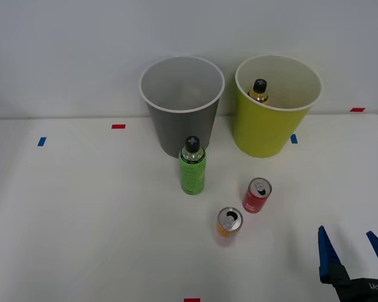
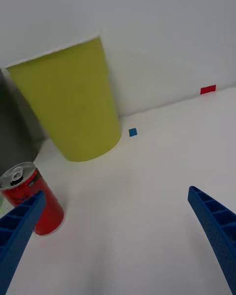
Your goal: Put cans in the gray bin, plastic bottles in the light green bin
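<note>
the white table (image 1: 82, 220) has two tall round bins standing at the back, side by side near the wall. the gray bin (image 1: 181, 119) is on the left and looks pale inside. the light green bin (image 1: 274, 126) is on the right, and the yellow bottle (image 1: 259, 91) with its black cap is already inside it, standing up near the back wall of the bin. the green bottle (image 1: 193, 167) stands upright on the table, just in front of the gray bin and a little to its right side. the red can (image 1: 257, 195) stands on the table in front of the light green bin, well apart from it. the orange can (image 1: 229, 223) stands just beside the red can, a bit closer to the robot and to the left. both cans are upright with their silver tops showing. the right gripper (image 1: 354, 255) is low at the near right corner of the front view, away from the cans and off to their right. its two blue fingers are spread wide apart and hold nothing. in the right wrist view the gripper (image 2: 118, 236) has bare table between its fingers, the red can (image 2: 34, 201) sits just behind one finger, and the light green bin (image 2: 69, 108) stands farther back. small red and blue tape marks (image 1: 118, 126) are stuck on the table.
</note>
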You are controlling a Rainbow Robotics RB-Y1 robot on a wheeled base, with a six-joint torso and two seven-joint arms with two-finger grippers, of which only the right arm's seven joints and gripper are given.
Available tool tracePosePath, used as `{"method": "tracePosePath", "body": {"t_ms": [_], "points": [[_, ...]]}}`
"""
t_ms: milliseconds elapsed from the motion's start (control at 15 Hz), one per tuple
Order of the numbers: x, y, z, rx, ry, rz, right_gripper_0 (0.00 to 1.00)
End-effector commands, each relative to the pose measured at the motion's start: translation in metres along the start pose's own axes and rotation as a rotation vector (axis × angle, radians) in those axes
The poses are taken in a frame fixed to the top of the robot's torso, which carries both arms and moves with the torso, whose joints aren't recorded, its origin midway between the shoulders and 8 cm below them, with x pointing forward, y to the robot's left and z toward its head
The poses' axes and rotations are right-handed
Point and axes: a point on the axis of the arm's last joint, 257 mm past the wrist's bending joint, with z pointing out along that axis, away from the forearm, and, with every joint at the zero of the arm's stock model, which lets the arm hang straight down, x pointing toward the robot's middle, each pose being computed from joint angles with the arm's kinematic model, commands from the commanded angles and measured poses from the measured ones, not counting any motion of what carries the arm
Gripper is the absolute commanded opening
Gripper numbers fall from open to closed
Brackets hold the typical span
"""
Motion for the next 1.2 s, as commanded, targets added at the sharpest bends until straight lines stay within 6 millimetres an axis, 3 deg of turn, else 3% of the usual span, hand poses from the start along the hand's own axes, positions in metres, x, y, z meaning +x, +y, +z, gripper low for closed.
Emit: {"method": "tracePosePath", "body": {"t_ms": [67, 400, 667, 867, 1200], "points": [[0.004, 0.013, -0.009, -0.019, -0.014, -0.082, 1.00], [0.005, 0.026, -0.041, 0.028, -0.045, -0.149, 1.00], [0.012, 0.016, -0.059, 0.102, -0.025, -0.154, 1.00], [0.029, -0.005, -0.081, 0.104, -0.048, -0.163, 1.00], [0.043, 0.010, -0.094, 0.096, -0.074, -0.181, 1.00]]}}
